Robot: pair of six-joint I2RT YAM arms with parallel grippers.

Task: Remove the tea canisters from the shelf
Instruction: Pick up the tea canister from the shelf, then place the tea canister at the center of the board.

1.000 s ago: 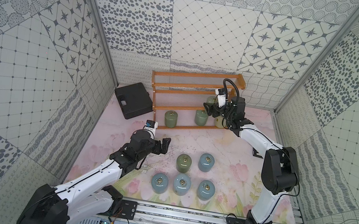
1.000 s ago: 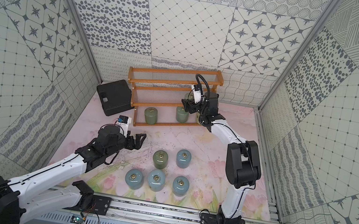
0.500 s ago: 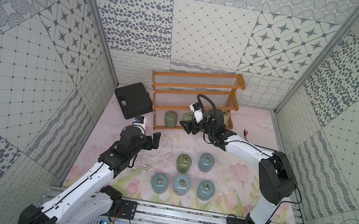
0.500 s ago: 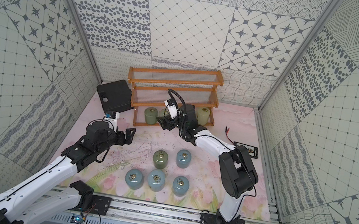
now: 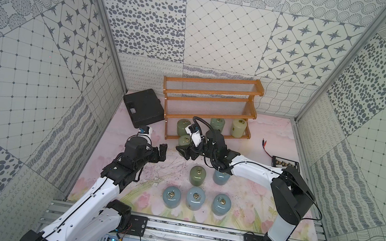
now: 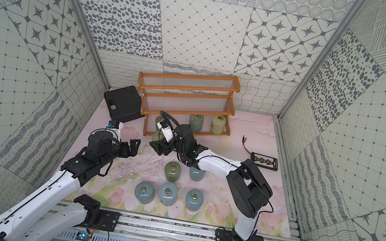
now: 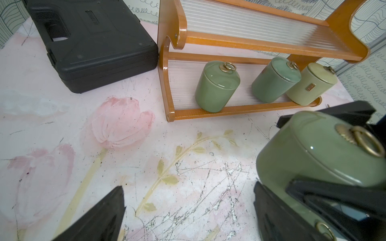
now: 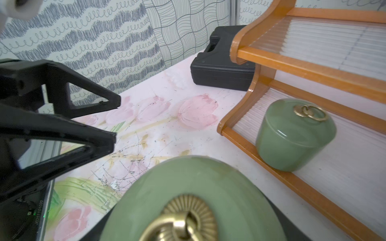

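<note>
Off the shelf and over the middle of the surface, a sage green tea canister rides lid-up in the right gripper — fingers clamped on its sides — while the left gripper, fingers spread wide and empty, faces it from just beside.

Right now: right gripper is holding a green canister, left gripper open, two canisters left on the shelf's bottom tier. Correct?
Not two: three stand on the bottom tier of the shelf, two sage green canisters and one pale yellow canister, as the left wrist view shows. The rest holds: right gripper shut on a green canister, left gripper open.
</note>
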